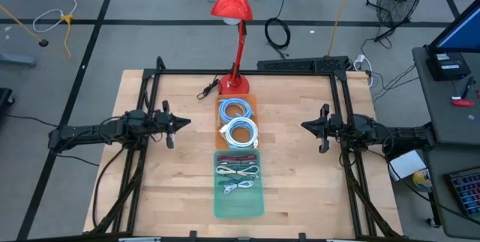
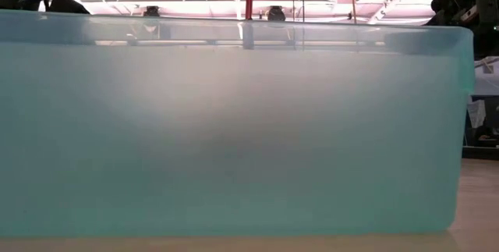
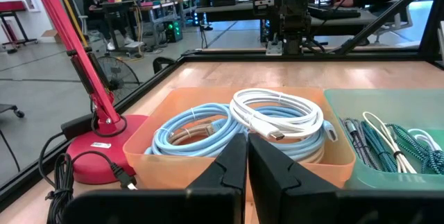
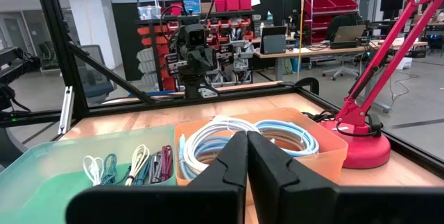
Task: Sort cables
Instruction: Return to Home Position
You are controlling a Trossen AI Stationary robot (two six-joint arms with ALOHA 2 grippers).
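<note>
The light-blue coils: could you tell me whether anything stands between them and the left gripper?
Only the near wall of the orange bin. The left gripper hangs shut at its side; a white cable lies atop the light-blue coils.

The left gripper (image 1: pixel 181 121) hangs left of the orange bin (image 1: pixel 253 100), arm outstretched, fingers pressed together. The right gripper (image 1: pixel 307 126) faces it from the bin's other side, likewise closed.

Coiled cables (image 1: pixel 237 121) in far bin (image 1: pixel 253 100), bundles (image 1: pixel 237 179) in near bin (image 1: pixel 240 206), lamp (image 1: pixel 233 85) behind
</note>
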